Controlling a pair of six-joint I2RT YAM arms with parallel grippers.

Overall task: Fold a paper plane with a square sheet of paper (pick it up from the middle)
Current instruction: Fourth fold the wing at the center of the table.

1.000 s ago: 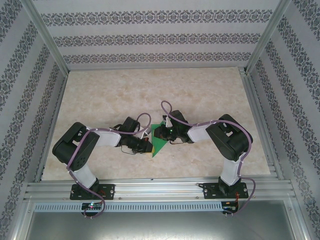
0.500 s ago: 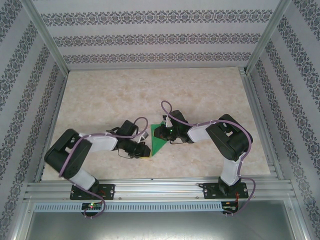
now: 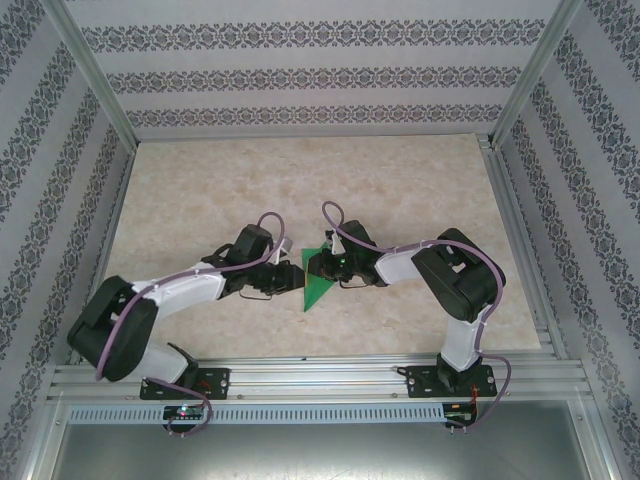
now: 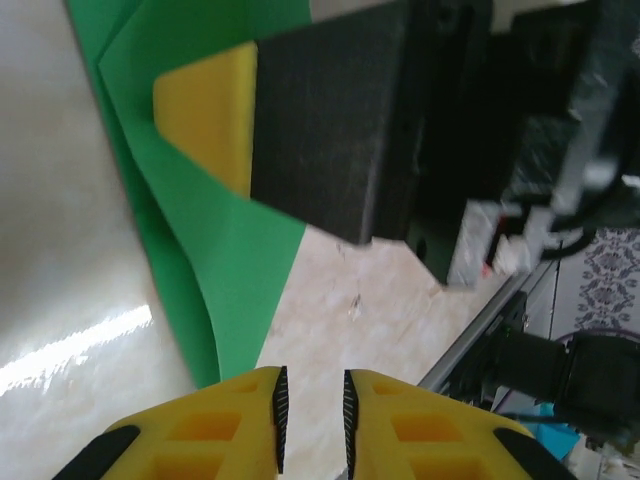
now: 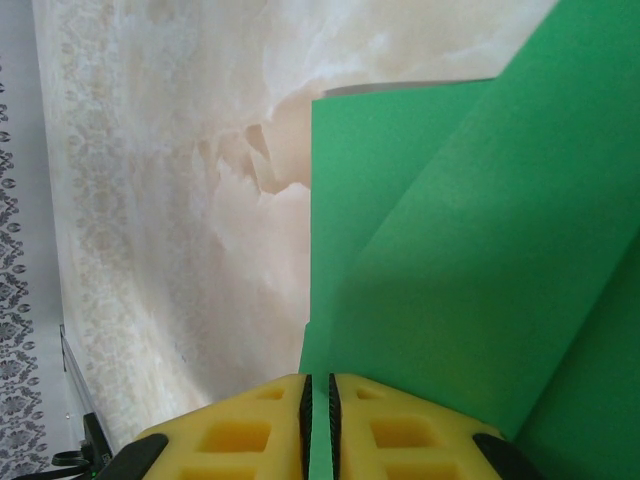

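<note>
The green sheet of paper is folded into a slim pointed triangle, like a paper plane, between the two arms near the table's middle. My right gripper is nearly shut, pressing down on the folded paper, which fans out ahead of its yellow fingers. My left gripper stands slightly open just beside the paper, with bare table showing between its pads. From above, the left gripper faces the right gripper across the paper. The right gripper's yellow fingertip rests against the green layers.
The marble-patterned table stretches behind the arms. An aluminium frame rail runs along the near edge, and patterned walls close in the back and sides. The right arm's black body looms close in front of the left gripper.
The left gripper has opened a little and let go of the paper. Its arm has stretched out lower to the left, with the gripper shifting slightly away from me. The right arm has stayed put.
</note>
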